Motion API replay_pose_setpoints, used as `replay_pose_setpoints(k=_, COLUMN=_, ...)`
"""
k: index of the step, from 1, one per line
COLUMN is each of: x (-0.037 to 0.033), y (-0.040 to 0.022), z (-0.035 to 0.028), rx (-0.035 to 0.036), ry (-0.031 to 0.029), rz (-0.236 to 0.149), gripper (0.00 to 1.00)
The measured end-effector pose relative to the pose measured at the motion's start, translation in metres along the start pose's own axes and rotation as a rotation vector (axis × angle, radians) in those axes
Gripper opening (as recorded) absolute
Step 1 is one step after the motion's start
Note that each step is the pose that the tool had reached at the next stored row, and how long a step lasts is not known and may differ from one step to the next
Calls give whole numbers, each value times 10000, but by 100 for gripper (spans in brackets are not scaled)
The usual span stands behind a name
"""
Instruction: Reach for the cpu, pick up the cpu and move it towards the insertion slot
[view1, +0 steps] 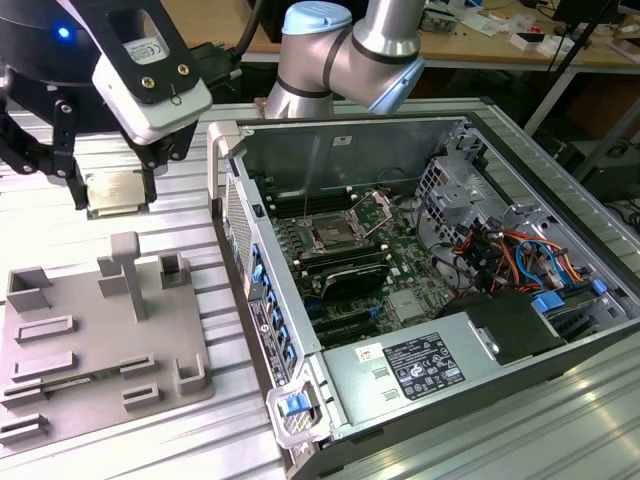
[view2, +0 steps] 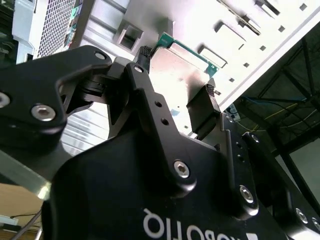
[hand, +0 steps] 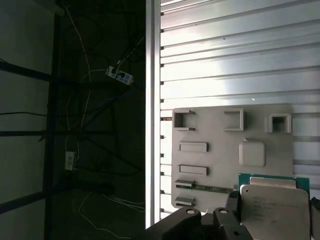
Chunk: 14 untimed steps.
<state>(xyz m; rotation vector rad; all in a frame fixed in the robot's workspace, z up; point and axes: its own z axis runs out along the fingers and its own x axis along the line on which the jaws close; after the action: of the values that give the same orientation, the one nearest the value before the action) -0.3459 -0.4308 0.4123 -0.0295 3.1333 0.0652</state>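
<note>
Silver-topped chip: the cpu (view1: 117, 190), a small flat square with a silver-white metal lid and a thin tan rim, is hanging clear of the table, above the far edge of the fixture plate, at the exterior view's left.
Gripper: the black two-finger gripper (view1: 112, 188) is clamping the cpu (view2: 176, 75) by two opposite edges; jaws are standing closed down to the chip's width, one dark finger (view2: 202, 112) pressing on each side.
Chip underside view: in the first wrist view the cpu (hand: 274, 205) is showing its metal lid with a green board edge along one side.
Fixture plate: the grey plastic plate (view1: 95, 345) with raised blocks and shallow recesses is lying flat on the ribbed aluminium table (view1: 60, 225), below the held chip.
Insertion slot: the square socket (view1: 332, 236) with a silvery frame and dark centre is sitting on the green motherboard inside the open computer case (view1: 440, 400), well apart from the gripper, toward the exterior view's right.
</note>
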Motion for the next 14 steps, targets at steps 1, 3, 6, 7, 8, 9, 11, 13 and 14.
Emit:
replay_pose_setpoints(k=1, x=-12, y=0, z=0, rx=0, ry=0, rz=0, gripper=55)
replay_pose_setpoints(k=3, x=-40, y=-1, z=1, rx=0, ry=-1, rz=0, gripper=55)
replay_pose_setpoints(k=6, x=-85, y=-2, z=0, rx=0, ry=1, rz=0, gripper=55)
replay_pose_setpoints(k=7, x=-99, y=-2, z=0, rx=0, ry=1, rz=1, gripper=55)
replay_pose_setpoints(k=8, x=-118, y=-2, z=0, rx=0, ry=1, rz=-1, gripper=55)
replay_pose_setpoints(k=9, x=-132, y=-2, z=0, rx=0, ry=1, rz=0, gripper=55)
replay_pose_setpoints(k=11, x=-185, y=-4, z=1, rx=0, ry=0, rz=0, gripper=55)
replay_pose_setpoints(k=13, x=-211, y=-4, z=1, rx=0, ry=1, rz=0, gripper=55)
replay_pose_setpoints(k=14, x=-224, y=-4, z=2, rx=-1, ry=0, rz=1, gripper=55)
